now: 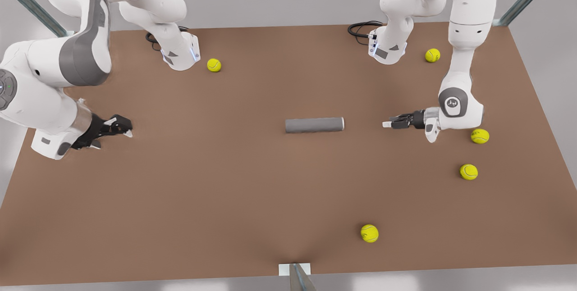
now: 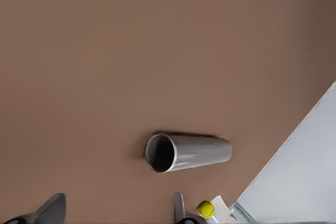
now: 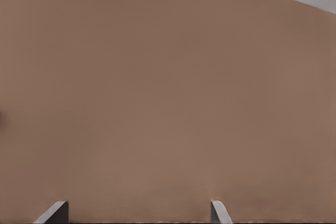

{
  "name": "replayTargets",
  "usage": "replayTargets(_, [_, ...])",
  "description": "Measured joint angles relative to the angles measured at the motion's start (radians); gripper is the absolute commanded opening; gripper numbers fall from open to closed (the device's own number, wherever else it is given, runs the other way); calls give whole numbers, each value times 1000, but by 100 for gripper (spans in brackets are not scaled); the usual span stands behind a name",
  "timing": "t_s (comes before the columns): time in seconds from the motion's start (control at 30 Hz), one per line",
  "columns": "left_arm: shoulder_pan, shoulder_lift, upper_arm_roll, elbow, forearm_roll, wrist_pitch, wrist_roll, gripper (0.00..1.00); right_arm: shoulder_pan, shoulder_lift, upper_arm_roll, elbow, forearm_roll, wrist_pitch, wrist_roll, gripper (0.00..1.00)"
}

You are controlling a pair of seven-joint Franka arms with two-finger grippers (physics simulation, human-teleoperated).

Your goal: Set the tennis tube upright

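Observation:
The tennis tube (image 1: 314, 125) is a grey cylinder lying on its side in the middle of the brown table (image 1: 203, 192), with its lighter rim toward the front view's right. My left gripper (image 1: 386, 124) is on the front view's right, level with the tube and a short gap from its rim end, pointing at it. The left wrist view looks into the open end of the tube (image 2: 197, 152), and the left gripper (image 2: 115, 214) is open with nothing between its fingers. My right gripper (image 1: 126, 128) waits far off at the front view's left. That right gripper (image 3: 136, 214) is open over bare table.
Several yellow tennis balls lie around. One (image 1: 479, 136) sits just in front of the left arm's wrist, one (image 1: 469, 171) is nearer the front, and one (image 1: 369, 233) is by the front edge. Two lie beside the arm bases (image 1: 214, 65) (image 1: 432, 55).

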Motion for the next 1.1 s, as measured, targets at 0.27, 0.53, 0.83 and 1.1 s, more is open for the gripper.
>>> replayTargets(0.27, [-3,36,-274,-136,-371,209,245,100,3,1,7,8,-33,-79,129,100])
replayTargets(0.53, [-2,84,-377,-139,-518,279,419,100,3,1,7,6,-37,-102,212,100])
replayTargets(0.83, [3,107,-433,-138,-554,293,540,100,3,1,7,6,-38,-109,271,100])
replayTargets(1.1, [3,136,-464,-136,-577,295,607,97,4,1,7,6,-38,-110,304,100])
